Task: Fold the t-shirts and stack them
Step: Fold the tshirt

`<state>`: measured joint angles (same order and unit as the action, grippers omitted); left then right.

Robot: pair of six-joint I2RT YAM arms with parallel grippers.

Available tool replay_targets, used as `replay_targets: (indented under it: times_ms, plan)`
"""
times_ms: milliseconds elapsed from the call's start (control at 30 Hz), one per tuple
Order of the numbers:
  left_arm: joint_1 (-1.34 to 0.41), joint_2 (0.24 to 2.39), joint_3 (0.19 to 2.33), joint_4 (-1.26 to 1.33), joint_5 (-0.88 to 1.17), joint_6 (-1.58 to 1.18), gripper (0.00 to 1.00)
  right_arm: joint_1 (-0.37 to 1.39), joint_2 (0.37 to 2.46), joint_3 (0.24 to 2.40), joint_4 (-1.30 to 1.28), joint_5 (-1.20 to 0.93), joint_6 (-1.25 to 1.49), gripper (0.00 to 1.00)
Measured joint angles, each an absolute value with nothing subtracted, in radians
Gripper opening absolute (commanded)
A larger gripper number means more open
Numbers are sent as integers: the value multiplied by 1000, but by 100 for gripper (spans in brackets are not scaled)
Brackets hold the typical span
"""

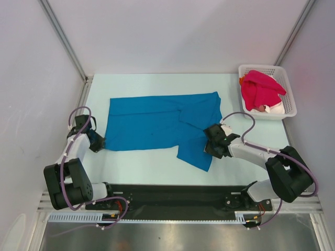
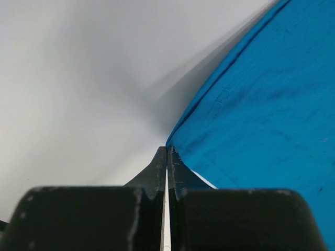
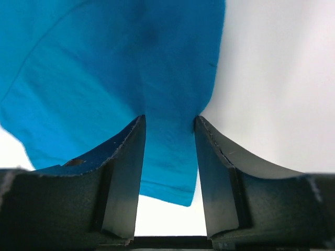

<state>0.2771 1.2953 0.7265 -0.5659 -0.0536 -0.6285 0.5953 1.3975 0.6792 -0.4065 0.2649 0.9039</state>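
Basket [image 1: 280, 73] at far-right corner of table [image 1: 146, 167]

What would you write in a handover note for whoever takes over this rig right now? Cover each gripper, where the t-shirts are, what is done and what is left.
Left gripper: shut at the near left corner of the blue t-shirt; whether it pinches cloth cannot be told.
Right gripper: open, jaws either side of that shirt's near right flap.
The blue t-shirt lies spread on the table, its right end rumpled. The crimson-pink t-shirt sits in the white basket at far right, with orange cloth and white cloth beside it.
Done: one shirt laid out.
Left: fold it, then fold and stack the rest.
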Motion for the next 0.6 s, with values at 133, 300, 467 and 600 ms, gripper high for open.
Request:
replay_targets:
  times_ms: [133,300,467,600]
  plan:
    - [277,1301,727,-561,-44,-628,0,608,1418,698,-445,332,931,45]
    - [277,1313,727,-558,-40,-628,0,608,1420,696,-472,377,951,35]
    - [277,1313,727,-551,-37,-628,0,608,1419,693,-472,382,949,31]
    - [277,1313,727,-550,-38,-628,0,607,1425,692,-464,387,939,17]
